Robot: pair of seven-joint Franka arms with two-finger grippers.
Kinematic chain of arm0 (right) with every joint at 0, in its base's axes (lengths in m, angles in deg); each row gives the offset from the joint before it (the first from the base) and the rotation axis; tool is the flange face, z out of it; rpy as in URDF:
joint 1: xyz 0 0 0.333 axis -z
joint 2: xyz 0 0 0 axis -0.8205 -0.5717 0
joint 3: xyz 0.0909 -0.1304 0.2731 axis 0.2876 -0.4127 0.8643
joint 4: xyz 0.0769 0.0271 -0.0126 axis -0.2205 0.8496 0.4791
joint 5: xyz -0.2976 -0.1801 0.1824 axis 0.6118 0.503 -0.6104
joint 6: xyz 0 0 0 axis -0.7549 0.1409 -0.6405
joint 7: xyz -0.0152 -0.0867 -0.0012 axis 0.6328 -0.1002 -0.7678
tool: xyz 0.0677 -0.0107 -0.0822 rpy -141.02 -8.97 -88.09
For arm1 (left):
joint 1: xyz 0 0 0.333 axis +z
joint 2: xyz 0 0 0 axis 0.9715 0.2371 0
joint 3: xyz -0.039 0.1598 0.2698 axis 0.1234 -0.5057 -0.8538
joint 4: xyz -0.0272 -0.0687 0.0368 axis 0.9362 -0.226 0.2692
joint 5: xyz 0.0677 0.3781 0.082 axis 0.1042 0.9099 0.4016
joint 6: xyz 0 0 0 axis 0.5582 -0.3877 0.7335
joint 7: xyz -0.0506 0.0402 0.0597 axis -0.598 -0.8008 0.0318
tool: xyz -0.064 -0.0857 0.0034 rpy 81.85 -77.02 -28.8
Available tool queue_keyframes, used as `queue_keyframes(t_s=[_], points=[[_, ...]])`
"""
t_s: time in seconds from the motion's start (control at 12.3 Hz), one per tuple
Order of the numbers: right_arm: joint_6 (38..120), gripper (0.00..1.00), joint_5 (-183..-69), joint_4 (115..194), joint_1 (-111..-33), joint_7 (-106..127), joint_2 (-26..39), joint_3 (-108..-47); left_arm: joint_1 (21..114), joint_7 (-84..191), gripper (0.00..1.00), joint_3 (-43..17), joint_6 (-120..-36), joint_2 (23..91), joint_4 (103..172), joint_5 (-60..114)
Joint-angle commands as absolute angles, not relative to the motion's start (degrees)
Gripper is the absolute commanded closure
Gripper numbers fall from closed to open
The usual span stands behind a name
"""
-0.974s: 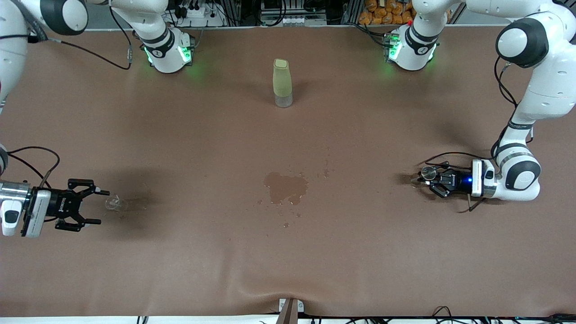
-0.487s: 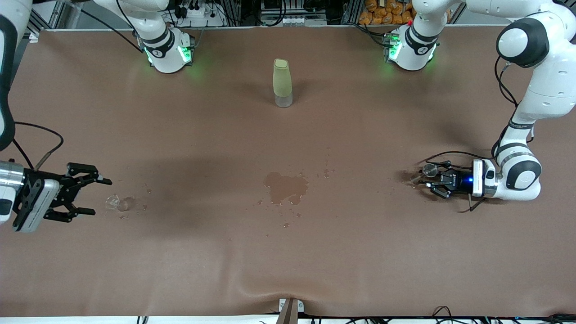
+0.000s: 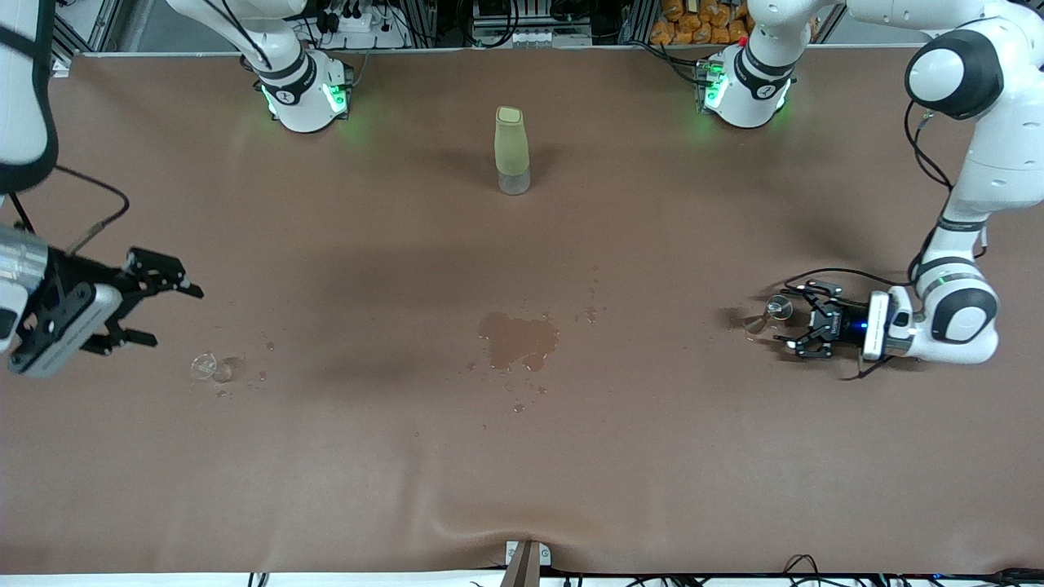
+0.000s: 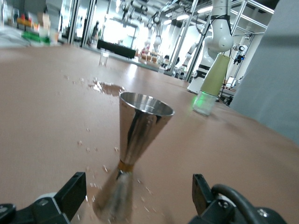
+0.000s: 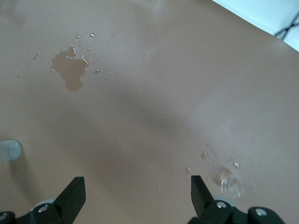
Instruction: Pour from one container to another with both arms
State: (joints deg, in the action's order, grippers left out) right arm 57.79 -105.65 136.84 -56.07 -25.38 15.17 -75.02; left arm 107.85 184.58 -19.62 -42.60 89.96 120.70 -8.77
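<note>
The shiny metal jigger [image 3: 775, 312] stands upright on the brown table near the left arm's end, with water drops round its base [image 4: 122, 196]. My left gripper [image 3: 793, 318] is low at the table and open, one finger [image 4: 74, 192] on each side of the jigger's base without touching it. The tiny clear cup [image 3: 206, 368] sits on the table at the right arm's end, ringed by drops [image 5: 229, 181]. My right gripper [image 3: 173, 316] hangs open and empty above the table beside the cup.
A tall pale-green bottle [image 3: 511, 151] with a clear base stands mid-table, toward the arms' bases. A wet puddle [image 3: 517, 339] with scattered drops lies at the table's middle. A fold in the cloth [image 3: 489, 522] runs along the edge nearest the front camera.
The left gripper has opened and let go of the jigger, drawing back a little. The right gripper has risen and pulled away from the tiny cup.
</note>
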Motion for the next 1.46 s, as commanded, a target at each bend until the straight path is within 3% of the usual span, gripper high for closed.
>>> queue_keyframes(t_s=[0.0, 0.24, 0.57, 1.05, 1.38], points=[[54.9, 0.00, -101.0, 140.6, -58.0, -13.9, 21.3, -76.6, 108.5, 175.6, 0.00, -19.2, -41.1, 86.5, 118.8, -4.0], [51.6, 0.00, -95.8, 141.1, -57.6, -3.6, 25.3, -76.2, 108.5, 167.1, 0.00, -19.3, -41.1, 83.7, 117.4, -0.9], [51.3, 0.00, -93.8, 149.1, -53.6, 6.7, 33.7, -76.3, 107.9, 155.3, 0.00, -18.6, -41.1, 80.2, 114.6, 3.2], [48.6, 0.00, -92.8, 148.2, -51.8, 16.1, 34.1, -75.6, 101.3, 126.1, 0.00, -19.0, -41.6, 67.7, 113.1, 8.2], [48.2, 0.00, -90.1, 146.3, -51.9, 16.6, 34.1, -75.7, 98.8, 116.0, 0.00, -18.8, -42.9, 64.1, 113.0, 9.8]])
